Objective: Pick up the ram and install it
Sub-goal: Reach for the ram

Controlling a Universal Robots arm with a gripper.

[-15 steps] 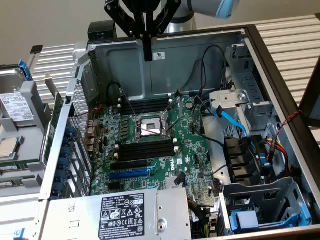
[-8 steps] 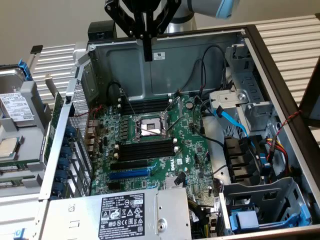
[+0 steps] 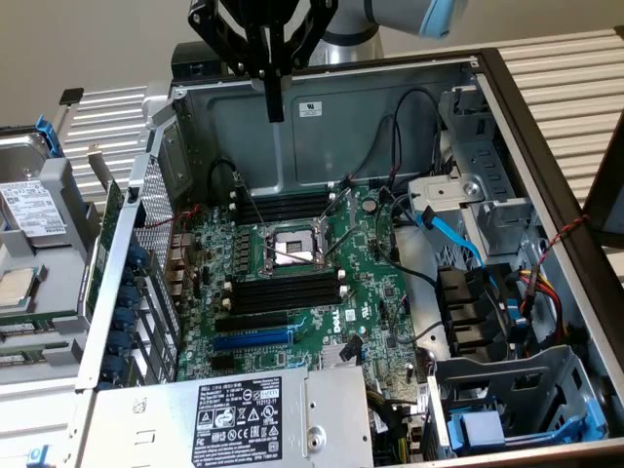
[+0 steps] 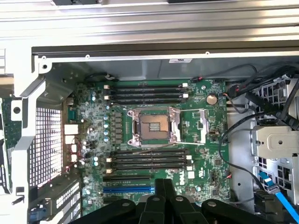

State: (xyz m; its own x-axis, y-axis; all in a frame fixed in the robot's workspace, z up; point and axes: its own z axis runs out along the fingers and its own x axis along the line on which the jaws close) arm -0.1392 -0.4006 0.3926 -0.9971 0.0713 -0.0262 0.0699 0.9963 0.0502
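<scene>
My gripper hangs high over the far wall of the open computer case, with its black fingers shut and nothing between them. In the wrist view the same shut gripper points down at the green motherboard. Black memory slots lie in two banks on either side of the processor socket: one bank beyond it and one nearer. A long thin green board, apparently the ram, lies just outside the case wall on the exterior view's left, far from the gripper; it shows again in the wrist view.
A long blue slot sits below the near memory bank. The power supply fills the front. Cables, a blue data lead and drive cages crowd the exterior view's right. A drive tray stands outside at the left.
</scene>
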